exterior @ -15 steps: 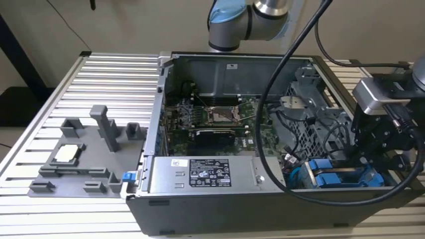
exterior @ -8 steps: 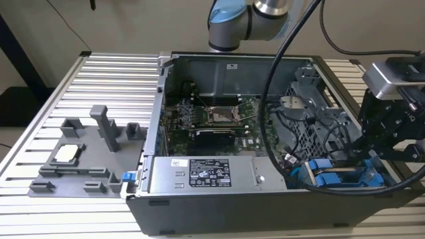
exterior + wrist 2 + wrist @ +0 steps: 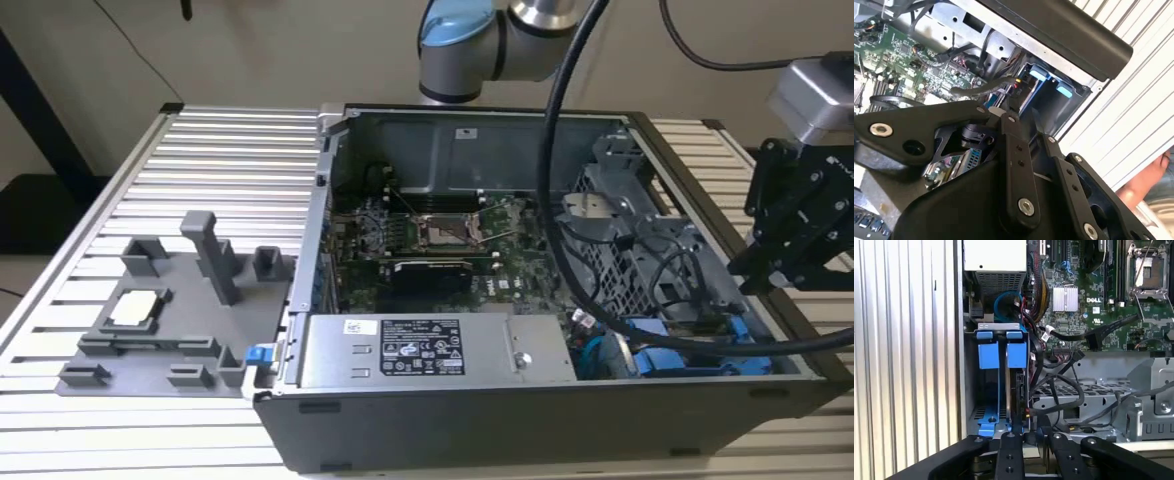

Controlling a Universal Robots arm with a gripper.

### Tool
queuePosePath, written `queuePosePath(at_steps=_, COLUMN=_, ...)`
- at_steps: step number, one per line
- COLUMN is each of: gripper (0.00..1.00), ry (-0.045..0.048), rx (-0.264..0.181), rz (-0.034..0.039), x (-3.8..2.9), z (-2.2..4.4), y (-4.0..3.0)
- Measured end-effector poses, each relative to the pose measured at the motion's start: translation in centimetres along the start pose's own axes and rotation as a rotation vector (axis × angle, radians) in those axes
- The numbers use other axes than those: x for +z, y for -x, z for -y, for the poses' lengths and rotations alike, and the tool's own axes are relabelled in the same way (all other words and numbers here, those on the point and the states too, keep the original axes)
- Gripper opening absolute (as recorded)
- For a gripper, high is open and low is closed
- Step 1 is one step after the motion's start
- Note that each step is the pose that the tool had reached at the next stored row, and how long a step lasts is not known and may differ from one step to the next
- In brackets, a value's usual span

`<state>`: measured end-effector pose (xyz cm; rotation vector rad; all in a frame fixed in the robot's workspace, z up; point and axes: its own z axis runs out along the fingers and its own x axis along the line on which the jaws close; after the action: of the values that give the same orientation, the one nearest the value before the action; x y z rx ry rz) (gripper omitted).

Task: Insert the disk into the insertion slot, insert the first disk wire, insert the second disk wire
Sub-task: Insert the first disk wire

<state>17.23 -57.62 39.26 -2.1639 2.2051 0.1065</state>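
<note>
Ribbed alu table [image 3: 200, 140] w/ beige wall [image 3: 294, 50] behind, even light

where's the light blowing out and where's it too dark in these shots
Exterior view: slatted table bright, computer case interior shaded. First wrist view: the table washes pale, blue carrier tabs vivid. Second wrist view: gripper dark against pale slats.

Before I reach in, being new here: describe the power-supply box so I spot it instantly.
The open computer case sits on the slatted table. Its power-supply box is plain grey with a pale label, unlike the green motherboard beside it.
</note>
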Motion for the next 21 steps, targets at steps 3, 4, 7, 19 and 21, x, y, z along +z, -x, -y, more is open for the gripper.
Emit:
queuePosePath(at_steps=3, gripper=0.27, ry=0.0, rx=0.0, rz=0.0024, x=-0.05, z=0.0, y=0.0)
queuePosePath(at_steps=4, gripper=0.27, ry=0.0, rx=0.0, rz=0.0027, x=-0.06, z=0.0, y=0.0)
queuePosePath(at_steps=7, gripper=0.27, ry=0.0, rx=0.0, rz=0.003, x=-0.05, z=0.0, y=0.11)
queuePosePath(at_steps=19, gripper=0.27, ry=0.0, rx=0.0, rz=0.003, x=0.38, z=-0.09, y=4.86)
queuePosePath(at_steps=21, gripper=0.27, ry=0.0, rx=0.0, rz=0.0029, x=0.43, z=-0.1, y=5.39)
